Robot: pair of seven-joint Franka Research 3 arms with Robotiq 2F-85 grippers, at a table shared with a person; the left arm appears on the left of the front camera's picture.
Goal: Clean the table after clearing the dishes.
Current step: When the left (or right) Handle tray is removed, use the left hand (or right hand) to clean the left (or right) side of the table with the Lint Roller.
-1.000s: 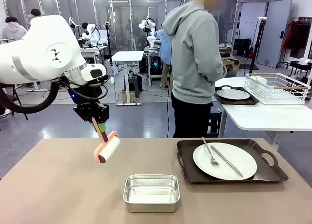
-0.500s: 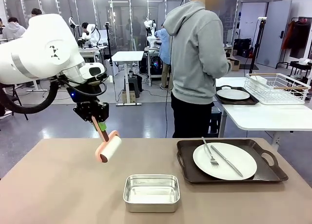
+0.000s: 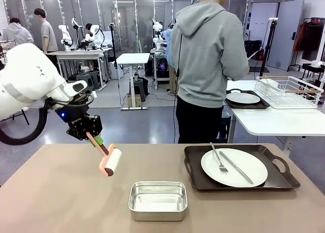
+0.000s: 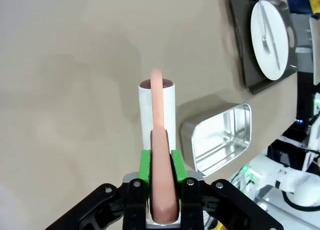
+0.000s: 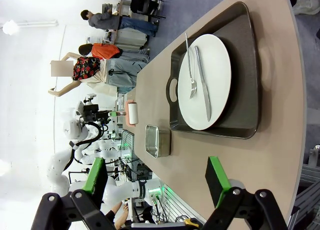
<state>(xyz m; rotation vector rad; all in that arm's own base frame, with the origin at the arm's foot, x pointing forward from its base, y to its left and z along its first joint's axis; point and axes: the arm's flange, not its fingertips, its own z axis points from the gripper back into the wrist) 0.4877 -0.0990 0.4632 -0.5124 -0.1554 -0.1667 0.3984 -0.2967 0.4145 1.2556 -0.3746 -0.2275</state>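
Your left gripper (image 4: 161, 162) had its jaws pinched on the pink handle of one lint roller (image 4: 146, 109), and the white roll hung over the left half of the taupe table (image 3: 61, 192); you could not tell whether it touched. Your right gripper (image 5: 156, 177) had its jaws spread wide, with nothing between them. Nearest on that table sat one square steel pan (image 3: 158, 200). Beyond it to the right lay one dark tray (image 3: 193, 182) with one white plate (image 3: 254, 174), one fork (image 3: 219, 159) and one knife (image 3: 236, 168). Farther off, the white table (image 3: 269, 122) carried a second tray (image 3: 264, 106) with a second plate (image 3: 242, 97) and one wire rack (image 3: 289, 91), and a person (image 3: 208, 55) stood beside it.
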